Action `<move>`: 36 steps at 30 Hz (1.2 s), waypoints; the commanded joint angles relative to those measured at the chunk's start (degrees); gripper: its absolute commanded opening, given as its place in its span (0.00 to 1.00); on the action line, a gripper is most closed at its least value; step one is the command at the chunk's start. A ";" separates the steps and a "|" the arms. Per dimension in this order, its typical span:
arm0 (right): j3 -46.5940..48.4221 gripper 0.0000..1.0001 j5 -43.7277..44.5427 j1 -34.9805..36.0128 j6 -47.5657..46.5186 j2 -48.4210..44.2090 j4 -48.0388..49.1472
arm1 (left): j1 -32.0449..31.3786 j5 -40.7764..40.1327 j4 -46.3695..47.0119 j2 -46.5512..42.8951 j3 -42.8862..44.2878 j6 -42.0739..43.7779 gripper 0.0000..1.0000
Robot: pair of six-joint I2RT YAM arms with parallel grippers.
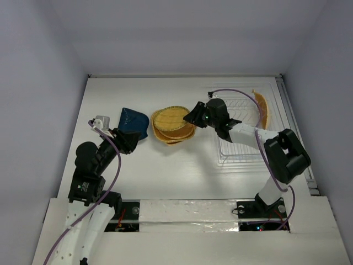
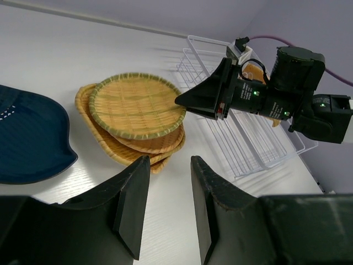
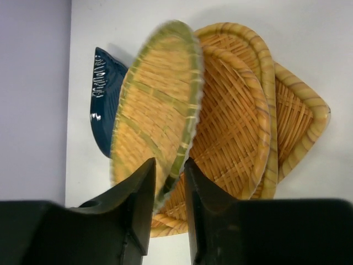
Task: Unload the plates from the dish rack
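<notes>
A stack of orange-yellow woven plates (image 1: 175, 128) lies mid-table, with the dark blue plate (image 1: 134, 122) to its left. My right gripper (image 1: 193, 116) is at the stack's right edge. In the right wrist view its jaws (image 3: 168, 165) stand slightly apart around the rim of a green-edged woven plate (image 3: 154, 105), which is blurred and tilts over the stack (image 3: 242, 121). This plate is held tilted above the stack in the left wrist view (image 2: 135, 105). The clear dish rack (image 1: 242, 144) holds one orange plate (image 1: 262, 107) upright at its far right. My left gripper (image 2: 170, 165) is open and empty.
The left arm (image 1: 91, 165) reaches toward the blue plate, which also shows in the left wrist view (image 2: 27, 138). The rack (image 2: 253, 149) lies against the table's right edge. Grey walls close in the table on the far, left and right sides.
</notes>
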 commanded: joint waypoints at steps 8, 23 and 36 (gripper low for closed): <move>-0.04 0.61 7.16 2.81 -6.81 -9.03 -7.08 | 0.17 1.17 2.91 0.40 -0.52 -0.27 0.33; 5.76 0.00 48.35 -1.57 -18.58 -22.65 -33.63 | 0.17 1.79 3.09 -2.23 -0.44 -0.27 0.33; 6.91 0.75 60.78 -17.99 -21.49 -17.92 -43.74 | -5.19 0.47 2.65 -8.29 -0.44 -0.27 0.37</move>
